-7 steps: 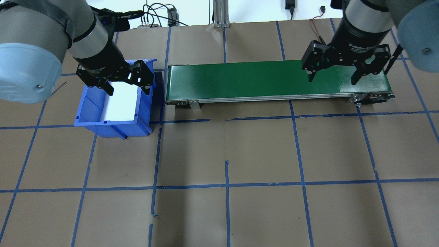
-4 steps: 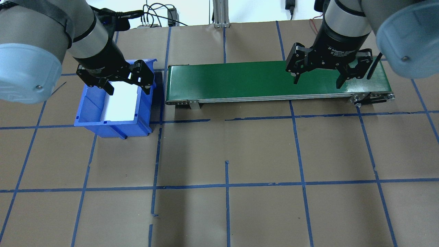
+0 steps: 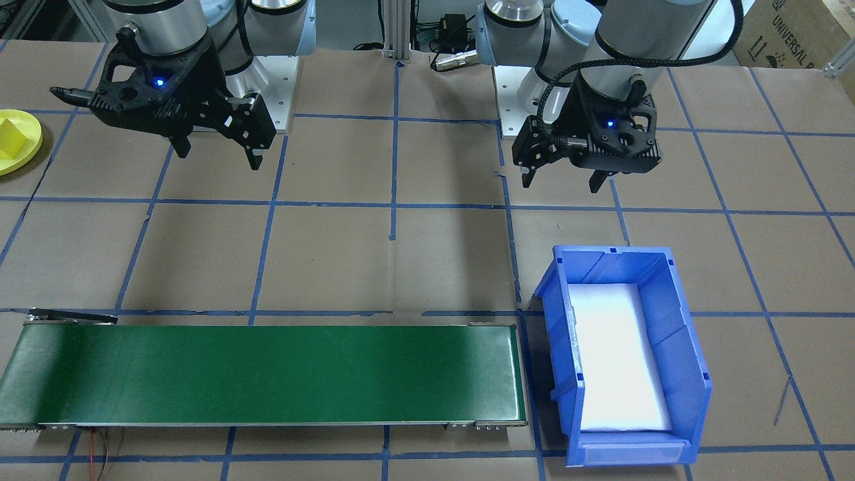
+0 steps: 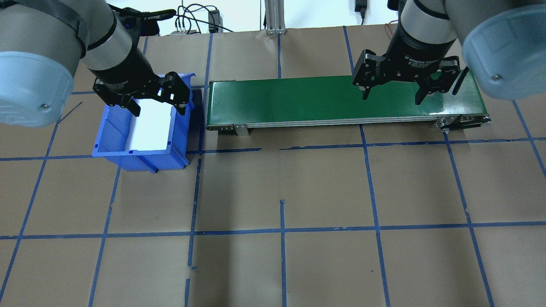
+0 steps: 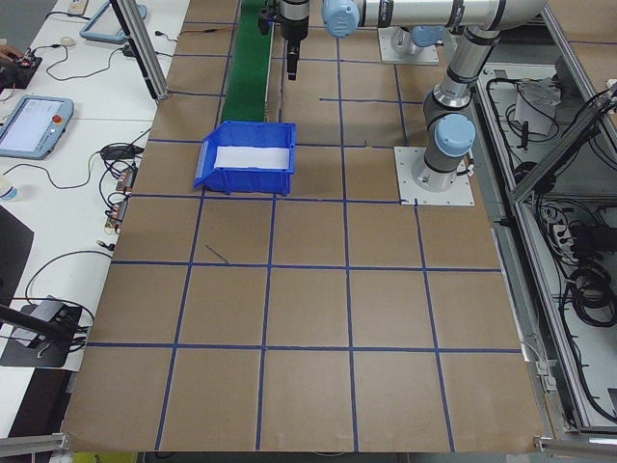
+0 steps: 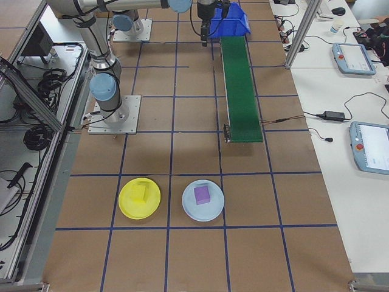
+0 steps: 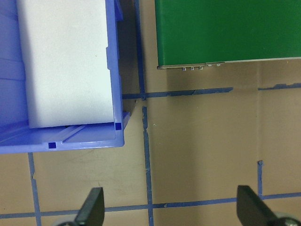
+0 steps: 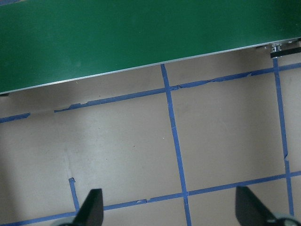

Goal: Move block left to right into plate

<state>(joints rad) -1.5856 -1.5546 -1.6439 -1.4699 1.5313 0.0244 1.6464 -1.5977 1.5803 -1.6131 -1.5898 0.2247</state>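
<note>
since a second ago the right claw [image 4: 390, 91] has slid leftward over the green belt [image 4: 298, 100], wide and empty; left claw [image 4: 158, 102] wide too. yellow block [image 6: 141, 192] sits in the yellow plate [image 6: 129, 205], purple block [image 6: 202, 194] in the pale plate [image 6: 189, 207], white foam [image 3: 618, 354] in the blue bin [image 3: 688, 374].

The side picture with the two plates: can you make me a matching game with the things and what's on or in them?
Things:
1. yellow plate
2. pale blue plate
3. blue bin
4. green belt

What it holds:
A. a purple block
B. white padding
C. a yellow block
D. nothing on it

Pairs: 1-C, 2-A, 3-B, 4-D
</note>
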